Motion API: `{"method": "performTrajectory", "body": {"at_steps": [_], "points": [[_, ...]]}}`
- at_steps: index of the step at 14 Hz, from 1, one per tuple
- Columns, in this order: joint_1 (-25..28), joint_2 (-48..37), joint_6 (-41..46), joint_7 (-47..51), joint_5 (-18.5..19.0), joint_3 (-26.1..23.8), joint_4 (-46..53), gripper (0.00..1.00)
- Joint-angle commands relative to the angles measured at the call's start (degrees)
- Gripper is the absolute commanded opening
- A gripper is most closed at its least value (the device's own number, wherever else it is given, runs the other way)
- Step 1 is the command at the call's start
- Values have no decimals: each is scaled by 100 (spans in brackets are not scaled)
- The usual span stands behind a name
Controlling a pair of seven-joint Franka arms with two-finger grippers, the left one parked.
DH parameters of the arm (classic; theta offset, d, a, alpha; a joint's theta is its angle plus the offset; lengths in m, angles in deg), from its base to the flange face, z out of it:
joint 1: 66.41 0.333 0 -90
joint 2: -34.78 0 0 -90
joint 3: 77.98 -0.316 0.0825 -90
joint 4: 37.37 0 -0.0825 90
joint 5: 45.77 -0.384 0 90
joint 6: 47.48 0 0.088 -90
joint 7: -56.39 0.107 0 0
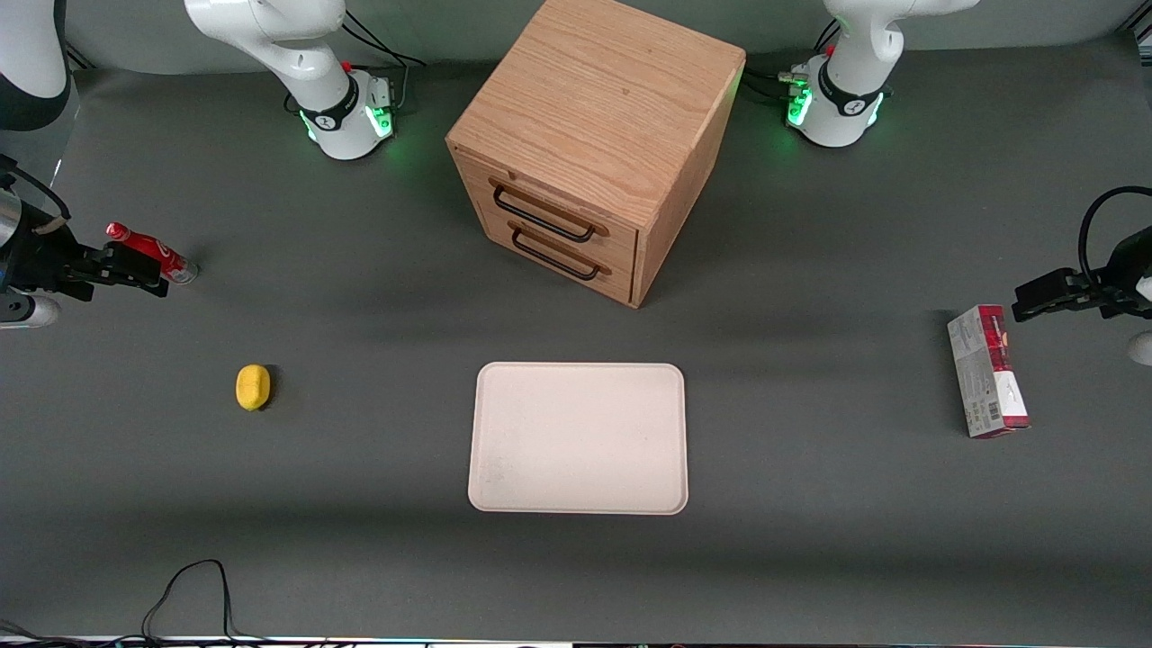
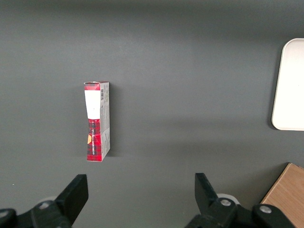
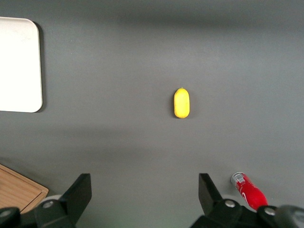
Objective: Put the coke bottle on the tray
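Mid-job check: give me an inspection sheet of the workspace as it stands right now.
Surface: dark grey table, flat.
Job's things: coke bottle lying on its side toward the working arm's end; tray bare, nearer the front camera than the wooden drawer box.
Clutter: lemon nearer the front camera than the bottle; red-and-grey carton toward the parked arm's end.
Grippers: gripper open, well above the table and the bottle, holding nothing.
Cables: black cable loop at the table's front edge.
Surroundings: nothing seen.

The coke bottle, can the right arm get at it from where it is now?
Probably yes. The coke bottle lies on bare table well below the open gripper, with nothing between; the lemon sits well clear.
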Motion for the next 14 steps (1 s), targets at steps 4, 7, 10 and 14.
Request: {"method": "performTrajectory", "body": {"at_steps": [4,7,10,14], "points": [[-83,9,83,109,73,-117,68,100],[-144,-96,162,-66,82,93,-28,100],[-136,-193,162,-1039,82,1013,-90,100],[-136,-184,101,-2385,82,2368,-81,100]]}}
